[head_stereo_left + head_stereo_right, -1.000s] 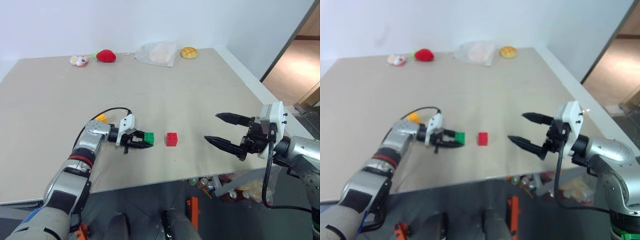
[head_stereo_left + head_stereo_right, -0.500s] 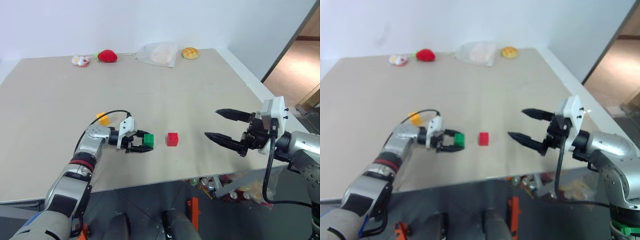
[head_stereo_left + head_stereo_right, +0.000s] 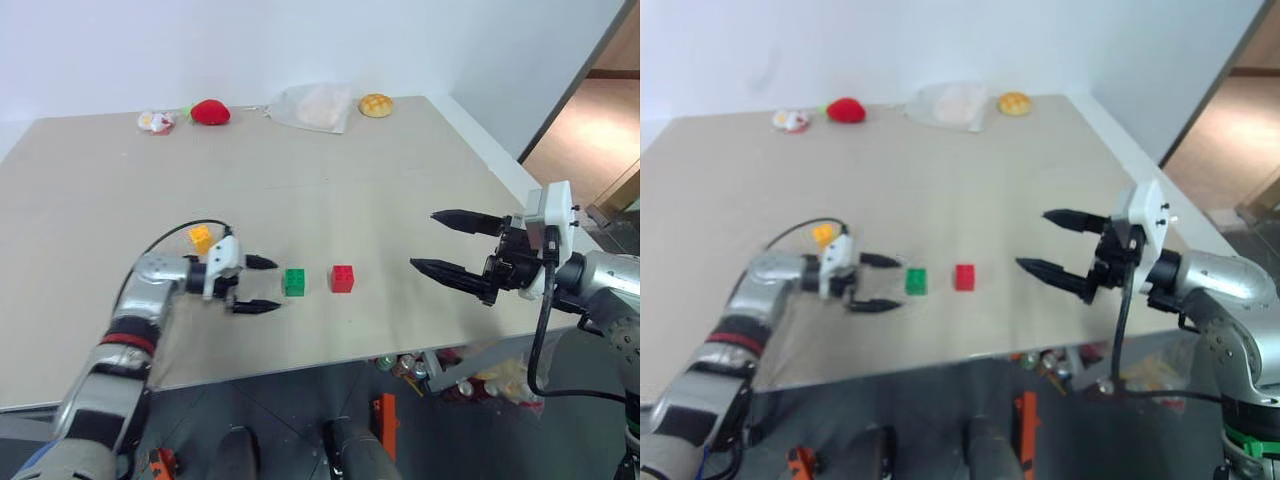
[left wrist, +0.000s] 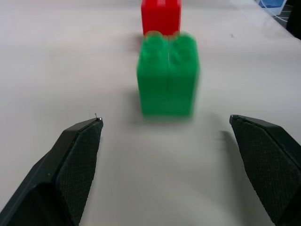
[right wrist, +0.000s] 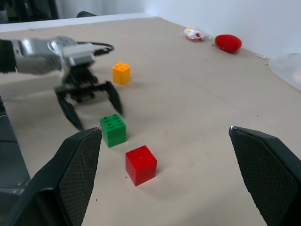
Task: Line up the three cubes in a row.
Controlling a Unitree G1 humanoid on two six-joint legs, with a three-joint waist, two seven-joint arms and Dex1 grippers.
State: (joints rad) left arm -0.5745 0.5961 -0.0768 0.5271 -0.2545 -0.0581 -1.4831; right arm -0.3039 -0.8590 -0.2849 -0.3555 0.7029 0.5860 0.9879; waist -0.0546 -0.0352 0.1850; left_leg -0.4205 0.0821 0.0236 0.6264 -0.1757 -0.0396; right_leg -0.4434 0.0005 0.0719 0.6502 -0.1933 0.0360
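Standing on the tan table (image 3: 400,170), the green cube (image 3: 294,282) sits free, with the left gripper (image 3: 258,285) just to its nine o'clock side, fingers spread wide and pointing toward it. One black finger (image 3: 262,263) angles off at about ten o'clock from the cube, the other (image 3: 256,307) at about eight o'clock, and neither touches the plastic; bare tabletop shows between the tips and the cube. From the left wrist view the green cube stands upright ahead of the parted pads (image 4: 80,155), studs up, with the red cube (image 4: 161,16) straight behind it.

Across the head view, the red cube lies at three o'clock from the green one, close beside it with a narrow strip of table between them. The yellow-orange cube (image 3: 202,238) is off at about ten o'clock from the green, behind the left wrist, apart from the other two and out of their line.

At three o'clock from the red cube, well apart, the right gripper (image 3: 440,242) hangs near the table's right edge with its two long fingers splayed fully apart, holding nothing and touching nothing.

Along the far edge at twelve o'clock lie a red plush strawberry (image 3: 210,111), a small wrapped bit (image 3: 156,122) beside it, a clear plastic bag (image 3: 315,107) and a round yellow bun (image 3: 376,104).
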